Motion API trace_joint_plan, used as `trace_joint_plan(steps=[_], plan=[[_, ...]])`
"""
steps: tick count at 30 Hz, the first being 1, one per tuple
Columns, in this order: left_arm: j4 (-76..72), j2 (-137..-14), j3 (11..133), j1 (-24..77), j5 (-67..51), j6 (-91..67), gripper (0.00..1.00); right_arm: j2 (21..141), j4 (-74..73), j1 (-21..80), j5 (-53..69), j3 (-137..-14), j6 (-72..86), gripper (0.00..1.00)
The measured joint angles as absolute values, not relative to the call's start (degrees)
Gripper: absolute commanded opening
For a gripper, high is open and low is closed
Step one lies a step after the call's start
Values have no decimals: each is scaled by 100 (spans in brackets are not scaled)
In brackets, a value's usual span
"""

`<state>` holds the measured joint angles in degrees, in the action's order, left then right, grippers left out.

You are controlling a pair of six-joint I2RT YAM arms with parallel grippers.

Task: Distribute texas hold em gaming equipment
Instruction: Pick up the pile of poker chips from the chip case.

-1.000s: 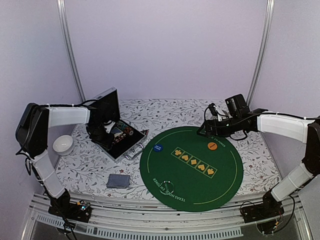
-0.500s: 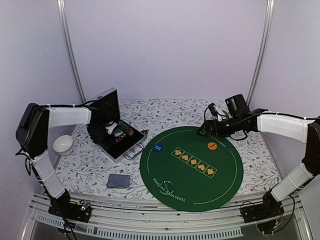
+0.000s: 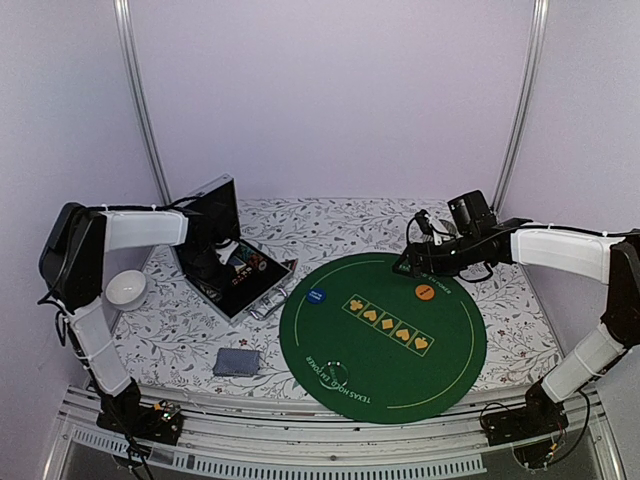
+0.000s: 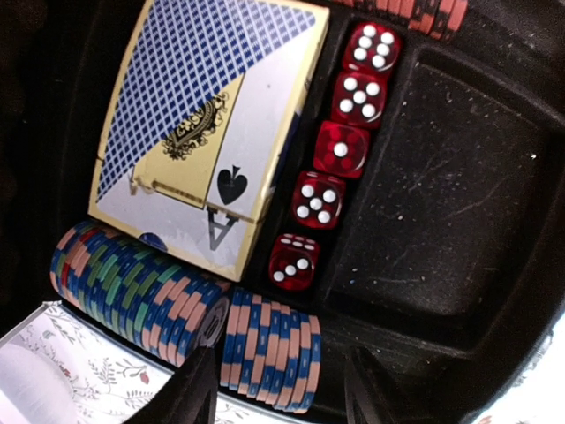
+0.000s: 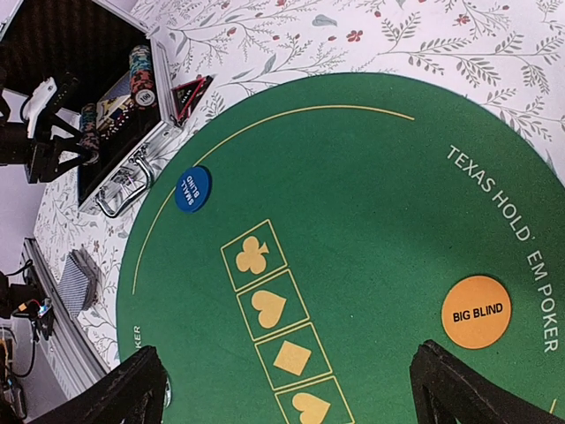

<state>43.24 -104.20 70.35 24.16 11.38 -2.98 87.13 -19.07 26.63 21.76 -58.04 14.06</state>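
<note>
lilac walls [image 3: 330, 90] enclose floral tablecloth [image 3: 170, 335], green mat [image 3: 400, 370] and blue disc [image 3: 316, 296].

Open black-lined aluminium case [image 3: 222, 200] at left, pale cup [image 3: 126, 289] beside it, floral tablecloth [image 3: 330, 220] beneath.

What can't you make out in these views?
Left pincer: top view, hidden inside the black-lined aluminium case; wrist view shows only fingertips.
Salmon striped poker chips: left wrist view, cut by top edge.
Black red-edged triangle: right wrist view, marking too small.
Grey-blue folded cloth: top view, pattern too small.
</note>
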Motion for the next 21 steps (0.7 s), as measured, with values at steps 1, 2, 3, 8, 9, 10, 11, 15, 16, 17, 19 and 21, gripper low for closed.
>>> trace_joint_plan(steps=[1, 2, 3, 8, 9, 10, 11, 15, 16, 17, 19, 21], plan=[[4329, -10453, 7035, 2416, 1138, -298, 51, 8713, -1909, 2663, 2178, -5804, 1406, 99], [4333, -10477, 7035, 2416, 1140, -298, 52, 8713, -1911, 2663, 2178, -5804, 1404, 99], [4342, -10495, 7035, 2416, 1142, -298, 51, 8713, -1909, 2663, 2178, -5804, 1404, 99], [4383, -10512, 7035, 2410, 1190, -301, 51, 8713, -1914, 2663, 2178, -5804, 1402, 99], [4386, -10512, 7035, 2408, 1190, -301, 50, 8713, -1914, 2663, 2178, -5804, 1400, 99], [4386, -10512, 7035, 2397, 1190, -301, 49, 8713, -1914, 2663, 2178, -5804, 1400, 99], [4386, -10514, 7035, 2383, 1188, -301, 47, 8713, -1914, 2663, 2178, -5804, 1400, 99], [4392, -10621, 7035, 2331, 1210, -309, 38, 8713, -1916, 2663, 2178, -5804, 1389, 99], [4397, -10654, 7035, 2318, 1223, -320, 34, 8713, -1916, 2663, 2180, -5804, 1389, 99], [4403, -10689, 7035, 2300, 1243, -322, 28, 8713, -1916, 2663, 2180, -5804, 1387, 99], [4403, -10709, 7037, 2285, 1229, -333, 17, 8713, -1916, 2663, 2180, -5804, 1385, 99], [4410, -10707, 7043, 2285, 1234, -342, 5, 8713, -1918, 2663, 2182, -5804, 1382, 99]])
